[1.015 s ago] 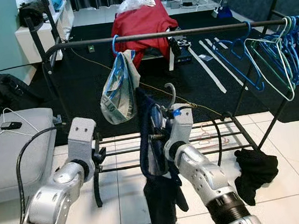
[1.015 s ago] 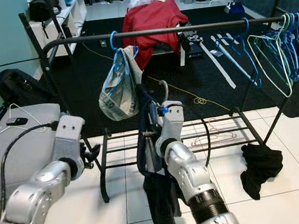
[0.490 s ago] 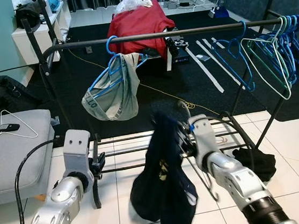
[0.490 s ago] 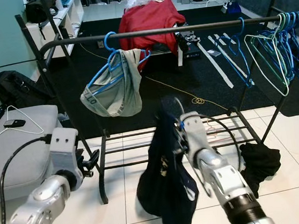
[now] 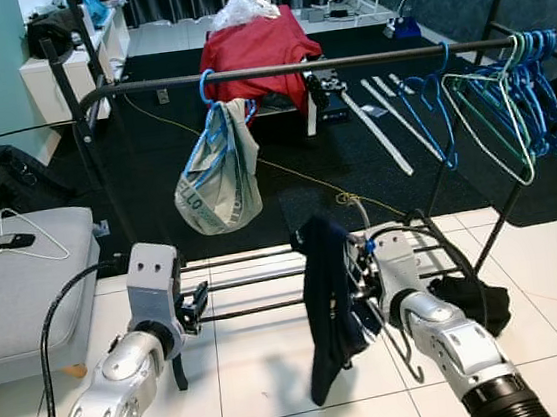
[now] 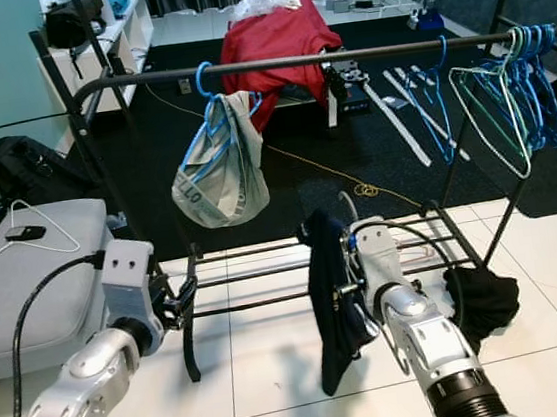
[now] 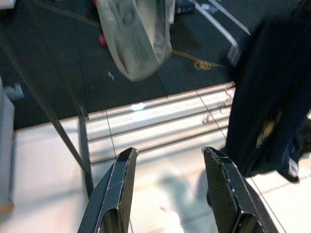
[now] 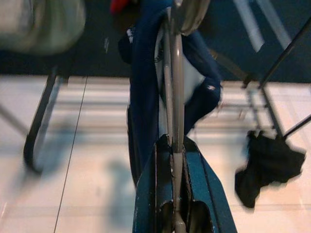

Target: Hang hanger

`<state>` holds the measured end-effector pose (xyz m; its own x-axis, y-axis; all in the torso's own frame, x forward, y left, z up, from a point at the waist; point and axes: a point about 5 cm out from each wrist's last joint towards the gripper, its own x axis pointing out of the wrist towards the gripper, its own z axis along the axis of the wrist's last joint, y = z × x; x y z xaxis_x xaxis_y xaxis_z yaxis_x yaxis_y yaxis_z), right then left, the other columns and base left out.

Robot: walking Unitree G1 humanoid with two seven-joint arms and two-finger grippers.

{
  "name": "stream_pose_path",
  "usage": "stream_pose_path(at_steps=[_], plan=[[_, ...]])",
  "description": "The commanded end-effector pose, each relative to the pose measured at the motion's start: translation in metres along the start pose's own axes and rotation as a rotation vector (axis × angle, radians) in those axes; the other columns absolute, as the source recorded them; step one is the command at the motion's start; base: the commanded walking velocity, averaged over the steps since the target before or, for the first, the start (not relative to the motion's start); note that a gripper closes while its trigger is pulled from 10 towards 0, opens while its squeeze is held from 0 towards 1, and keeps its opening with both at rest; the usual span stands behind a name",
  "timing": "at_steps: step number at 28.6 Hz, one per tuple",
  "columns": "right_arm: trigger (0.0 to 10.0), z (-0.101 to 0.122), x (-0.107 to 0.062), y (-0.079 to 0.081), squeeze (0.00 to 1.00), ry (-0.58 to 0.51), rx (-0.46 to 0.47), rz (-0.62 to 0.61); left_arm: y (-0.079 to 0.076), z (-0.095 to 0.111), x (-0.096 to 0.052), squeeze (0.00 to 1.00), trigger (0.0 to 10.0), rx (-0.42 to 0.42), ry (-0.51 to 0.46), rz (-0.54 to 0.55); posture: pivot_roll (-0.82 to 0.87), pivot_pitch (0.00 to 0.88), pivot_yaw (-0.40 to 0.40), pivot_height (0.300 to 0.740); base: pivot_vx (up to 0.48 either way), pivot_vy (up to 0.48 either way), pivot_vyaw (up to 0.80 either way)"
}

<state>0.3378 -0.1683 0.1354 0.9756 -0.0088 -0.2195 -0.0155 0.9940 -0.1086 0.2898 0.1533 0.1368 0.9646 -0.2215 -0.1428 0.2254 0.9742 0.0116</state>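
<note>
A grey hanger (image 8: 173, 73) draped with a dark garment (image 5: 328, 303) is held low in front of the rack, well below the rail (image 5: 342, 61). The right gripper (image 8: 173, 141) is clamped on the hanger's wire, as seen in the right wrist view; the hook (image 5: 359, 211) rises just above the gripper. The garment hangs bunched to one side of the wire, its hem well above the tiled floor (image 5: 259, 392).

The left gripper (image 7: 167, 187) is held idle near the rack's lower bars (image 5: 267, 280), its fingers (image 7: 116, 189) apart and empty.

On the rail, a blue hanger (image 5: 213, 90) with a pale garment (image 5: 215, 180) hangs toward the left end; a cluster of blue hangers (image 5: 517, 91) is crowded at the right. A free stretch of rail lies between them.

Risks, as judged:
- Lift is long; the unevenly draped garment could slide off the wire if the hanger is tilted or swung.
- The hook could be turned off line within the clamp, so the rail could be missed or struck.
- The hanging cloth could catch on the lower bars on the way up.
- Drifting left, the pale garment could be brushed and set swinging.
</note>
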Motion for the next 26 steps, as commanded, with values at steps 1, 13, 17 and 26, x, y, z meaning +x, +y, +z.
stream_pose_path(at_steps=[1, 13, 17, 26], plan=[[10.0, 0.023, -0.002, -0.006, 0.0, -0.128, 0.023, -0.054, -0.004, -0.009, 0.0, 0.0, 10.0, 0.004, 0.019, 0.0, 0.04, 0.109, -0.007, 0.74, 0.0, 0.0, 0.0], [10.0, 0.056, 0.005, 0.016, 0.0, -0.283, 0.286, -0.183, -0.041, -0.019, 0.015, 1.0, 10.0, -0.052, 0.011, -0.147, 0.03, 0.112, -0.016, 0.74, 0.0, 0.0, 0.0], [10.0, 0.066, 0.006, 0.031, 0.0, -0.309, 0.306, -0.147, -0.049, -0.019, 0.019, 1.0, 10.0, -0.058, 0.007, -0.174, 0.04, 0.113, -0.021, 0.74, 0.0, 0.0, 0.0], [10.0, 0.098, 0.0, 0.084, 0.0, -0.348, 0.413, 0.044, -0.071, -0.029, 0.034, 1.0, 10.0, 0.009, 0.014, -0.185, 0.03, 0.126, -0.025, 0.74, 0.0, 0.0, 0.0]])
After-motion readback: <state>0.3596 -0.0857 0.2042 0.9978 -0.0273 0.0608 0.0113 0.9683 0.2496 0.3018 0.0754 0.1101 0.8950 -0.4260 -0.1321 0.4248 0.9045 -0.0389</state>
